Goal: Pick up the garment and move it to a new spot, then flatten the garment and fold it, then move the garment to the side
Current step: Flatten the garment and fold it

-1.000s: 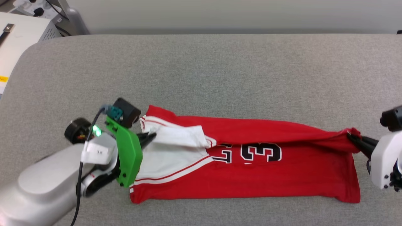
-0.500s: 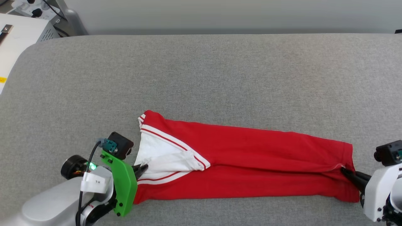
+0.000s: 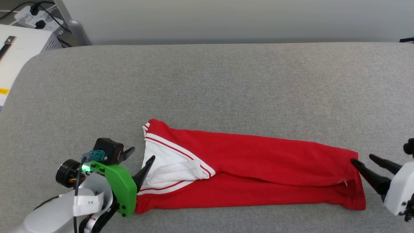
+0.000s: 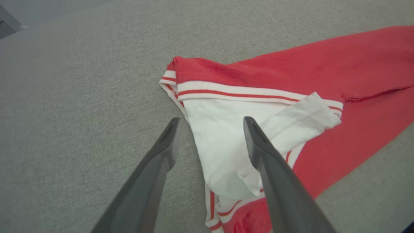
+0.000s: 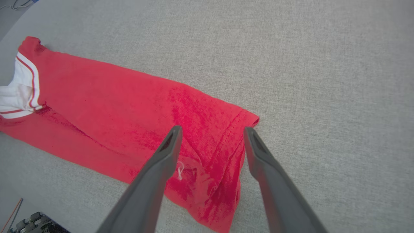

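The garment (image 3: pixel 258 165), a red jersey with white sleeves and striped trim, lies folded lengthwise in a long band on the grey padded table (image 3: pixel 207 81), its lettering hidden. My left gripper (image 3: pixel 144 153) stands open at its left end, over the white sleeve, holding nothing. In the left wrist view the left gripper (image 4: pixel 211 119) spreads its fingers across the sleeve edge of the garment (image 4: pixel 291 74). My right gripper (image 3: pixel 361 158) is open at the garment's right end. In the right wrist view the right gripper (image 5: pixel 212 128) straddles the red hem corner of the garment (image 5: pixel 113 106).
A white box (image 3: pixel 19 45) stands off the table's far left corner, with a power strip (image 3: pixel 29 13) and a metal post (image 3: pixel 72 26) behind it. A pale wall runs along the table's far edge. Bare grey padding lies beyond the garment.
Both grippers brought the garment's far half toward me over the lettering, then opened and let go. The head camera shifted slightly.
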Controlling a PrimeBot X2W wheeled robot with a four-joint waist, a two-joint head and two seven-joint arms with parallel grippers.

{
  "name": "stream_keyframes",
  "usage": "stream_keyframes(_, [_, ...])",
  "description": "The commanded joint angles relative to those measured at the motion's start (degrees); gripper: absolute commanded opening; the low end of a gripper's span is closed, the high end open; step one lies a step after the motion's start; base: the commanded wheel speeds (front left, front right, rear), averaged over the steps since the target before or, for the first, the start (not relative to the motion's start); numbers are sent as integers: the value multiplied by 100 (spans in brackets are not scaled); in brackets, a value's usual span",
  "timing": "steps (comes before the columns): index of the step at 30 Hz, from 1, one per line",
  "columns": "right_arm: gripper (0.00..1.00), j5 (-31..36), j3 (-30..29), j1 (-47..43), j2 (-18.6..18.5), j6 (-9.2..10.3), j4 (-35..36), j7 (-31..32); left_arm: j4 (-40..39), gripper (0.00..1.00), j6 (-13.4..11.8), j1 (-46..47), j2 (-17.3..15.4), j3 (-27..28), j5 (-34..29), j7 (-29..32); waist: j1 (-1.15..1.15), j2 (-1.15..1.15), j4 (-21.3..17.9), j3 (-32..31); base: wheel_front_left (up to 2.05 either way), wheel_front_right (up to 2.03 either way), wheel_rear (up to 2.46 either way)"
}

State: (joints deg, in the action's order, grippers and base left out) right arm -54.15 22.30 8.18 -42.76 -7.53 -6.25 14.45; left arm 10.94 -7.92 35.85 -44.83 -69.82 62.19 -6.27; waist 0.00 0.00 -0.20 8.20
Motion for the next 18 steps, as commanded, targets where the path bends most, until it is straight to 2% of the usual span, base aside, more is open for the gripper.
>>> stream_keyframes(1, [100, -114, -152, -59, -101, 4, 116, 45, -17, 100, -173, -132, -7, 78, -109, -217, 0, 0, -8, -53, 0, 0, 0])
stream_keyframes(5, [100, -260, -513, -37, -343, 4, 223, 287, -43, 100, -678, -289, 59, 321, -293, -695, 0, 0, 44, -82, 0, 0, 0])
stream_keyframes(10, [100, -855, -825, -88, -394, 4, 18, 989, -39, 100, -1116, -531, 258, 876, -665, -865, 0, 0, 173, -63, 0, 0, 0])
stream_keyframes(14, [100, -1155, -881, -52, -356, 4, -384, 1591, -250, 100, -1381, -911, 549, 1769, -1374, -870, 0, 0, 300, 17, 0, 0, 0])
stream_keyframes(18, [100, -1133, -842, 68, -199, 4, -757, 1824, -417, 100, -1540, -1352, 895, 2612, -2167, -871, 0, 0, 432, 104, 0, 0, 0])
